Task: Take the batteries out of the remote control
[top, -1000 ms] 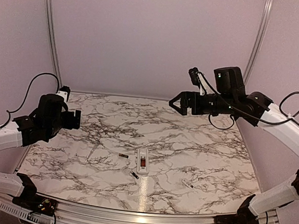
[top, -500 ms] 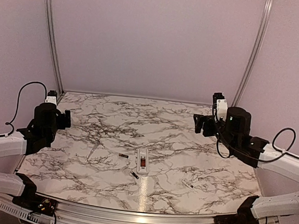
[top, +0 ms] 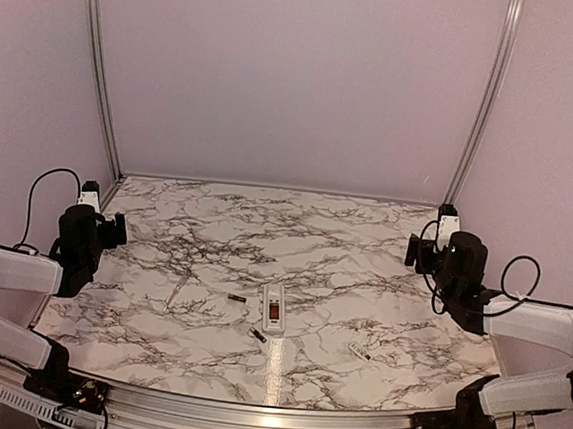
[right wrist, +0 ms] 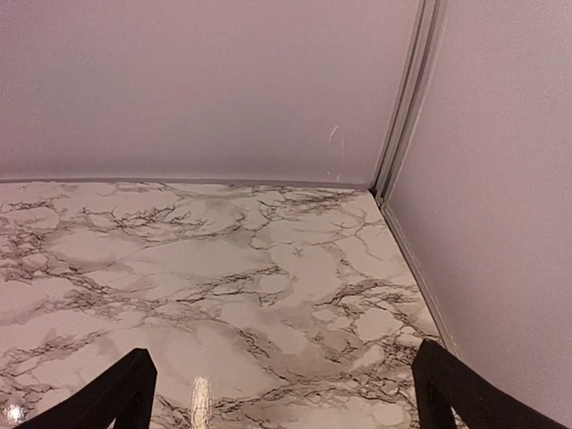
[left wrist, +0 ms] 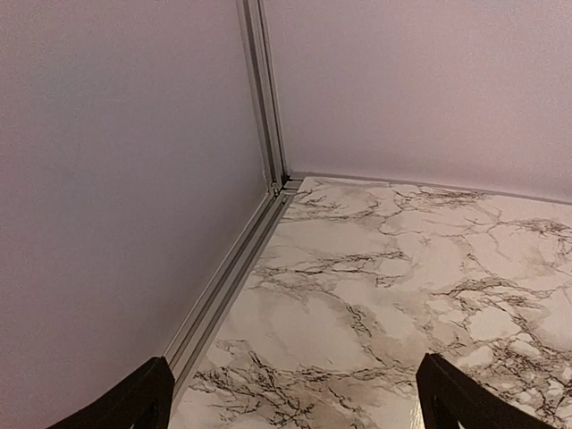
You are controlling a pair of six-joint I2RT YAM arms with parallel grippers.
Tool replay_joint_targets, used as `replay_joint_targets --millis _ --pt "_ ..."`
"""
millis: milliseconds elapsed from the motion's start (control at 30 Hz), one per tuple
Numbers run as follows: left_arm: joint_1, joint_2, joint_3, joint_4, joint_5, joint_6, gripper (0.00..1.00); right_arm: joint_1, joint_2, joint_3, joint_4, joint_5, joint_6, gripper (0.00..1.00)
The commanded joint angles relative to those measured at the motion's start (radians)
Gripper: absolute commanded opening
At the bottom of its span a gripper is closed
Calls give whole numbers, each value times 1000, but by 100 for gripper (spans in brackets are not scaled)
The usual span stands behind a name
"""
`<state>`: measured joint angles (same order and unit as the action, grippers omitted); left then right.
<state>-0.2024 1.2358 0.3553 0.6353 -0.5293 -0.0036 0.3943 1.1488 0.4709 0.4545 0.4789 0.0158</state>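
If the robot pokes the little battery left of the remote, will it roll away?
Probably: the battery looks like a round cylinder lying on its side on the glossy table, so a sideways nudge could roll it. It is tiny beside the remote, so likely light and easily flicked.

Top overhead; wrists low (far corners [left wrist: 284, 181]).

Lab test booth: marble-patterned table [top: 362, 271] boxed in by plain panels [top: 299, 75], aluminium rails [top: 99, 58].

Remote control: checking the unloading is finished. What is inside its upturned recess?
The slim white plastic remote control shows only a red-and-dark recess; finer detail is too small. Two tiny dark batteries lie outside on the marble-patterned table.
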Motion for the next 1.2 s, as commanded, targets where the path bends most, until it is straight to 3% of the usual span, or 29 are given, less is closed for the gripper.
replay_joint_targets --millis 0,333,533,700,1000,1067,1133,1167 --pt "20 85 -16 205 42 -26 99 -92 56 -71 202 -54 -36 98" --pt "54 230 -5 388 76 43 99 -271 191 -129 479 -158 -107 98" --pt "109 257 -31 459 178 12 99 -294 305 -158 657 -217 -131 98" --pt "155 290 -109 620 248 -38 99 -293 405 -226 878 -246 -150 98" --pt "155 293 -105 613 272 -28 99 -311 405 -204 823 -285 -139 98" --pt "155 292 -105 612 273 -29 99 -350 415 -200 800 -421 -129 98" --pt "155 292 -105 612 271 -29 99 -371 454 -227 903 -381 -99 98" --pt "154 291 -105 612 271 -28 99 -372 433 -220 851 -370 -93 98"
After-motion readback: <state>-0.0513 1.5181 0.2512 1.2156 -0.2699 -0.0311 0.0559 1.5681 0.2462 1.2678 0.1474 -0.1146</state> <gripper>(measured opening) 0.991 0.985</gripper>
